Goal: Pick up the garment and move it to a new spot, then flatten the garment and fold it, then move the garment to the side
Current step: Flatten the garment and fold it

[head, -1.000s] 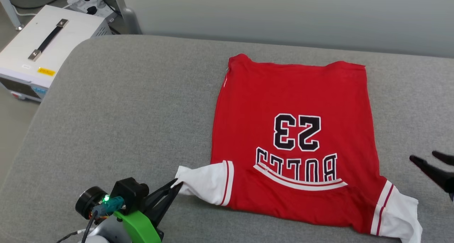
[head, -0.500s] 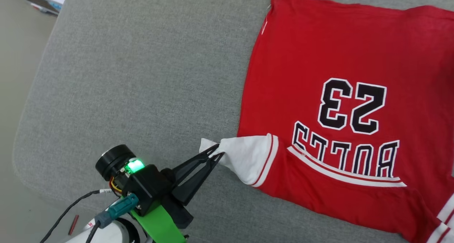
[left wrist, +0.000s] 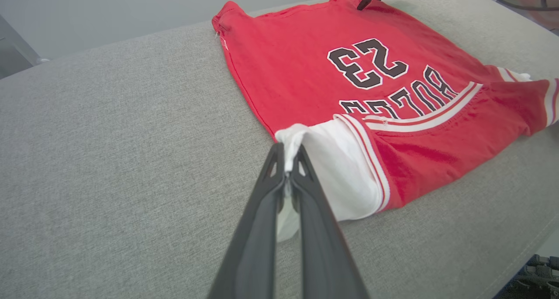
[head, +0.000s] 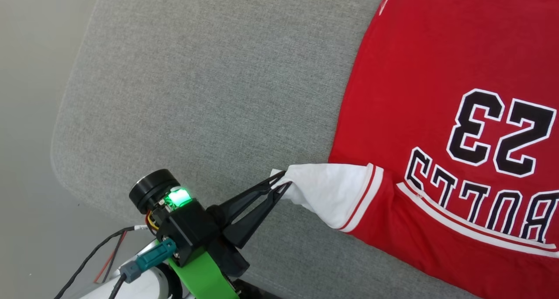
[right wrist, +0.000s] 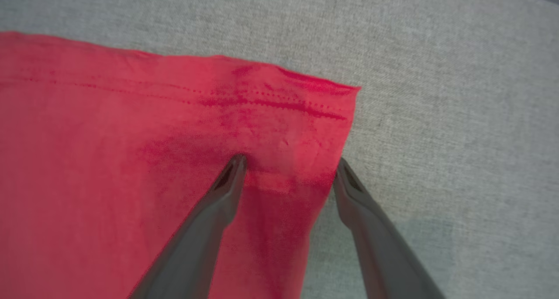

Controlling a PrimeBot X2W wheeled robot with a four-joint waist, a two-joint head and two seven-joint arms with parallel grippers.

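The garment is laid out lettering-up on the grey bench. Its white sleeve is pinched at the very tip by the left gripper, whose jaws are clenched on the cloth. A second ago that sleeve was already held and drawn out from the garment's red body; now it is still drawn out, away from that body. The shift of the whole head view is owed to the camera, not to the garment. The right gripper, earlier held off beside the garment's other sleeve, is now set over a hem corner far from the held sleeve. Its jaws are spread wide, with one finger above red cloth and the other just past the garment's edge, and nothing is grasped by it. Flattening is judged to be under way. Once the hem corner is taken, the garment could be stretched between two opposite points, and the wrinkles near the collar end smoothed before any fold is made.
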